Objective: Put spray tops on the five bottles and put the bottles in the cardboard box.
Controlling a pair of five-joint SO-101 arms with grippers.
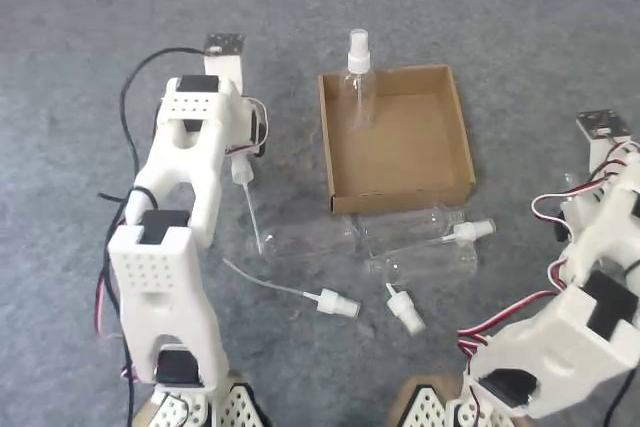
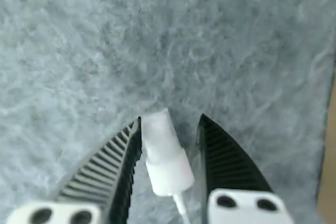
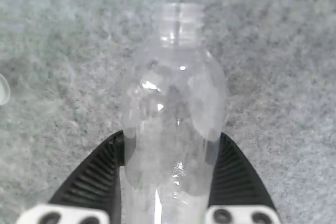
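The left claw (image 2: pixel 169 120) is open around a spray top (image 2: pixel 164 153). The white head sits between its ribbed fingers, with the nozzle end pointing away from the wrist and the thin tube trailing back toward it. One finger is right beside the head and the other stands a small gap away from it.

The right claw (image 3: pixel 170 135) is grasping an open bottle (image 3: pixel 176 93). Both its fingers touch the clear body low down, and the bare threaded neck points away from the wrist.

The cardboard box (image 1: pixel 400 199) sits on the grey worktop (image 1: pixel 520 67) between the two claws, just beside the left one. A capped bottle (image 1: pixel 360 87) is at the box's far edge, on the side nearest the left claw. It stands upright.

In front of the box, back toward the arm bases from the left claw, are three lying bottles (image 1: pixel 300 237), (image 1: pixel 405 222), (image 1: pixel 425 259), close together. Another white top (image 1: pixel 470 232) rests at their end nearer the right claw. Whether it is fitted on one cannot be told.

Nearer the bases still, two loose spray tops (image 1: pixel 338 303), (image 1: pixel 405 309) lie on the worktop, apart from both claws.
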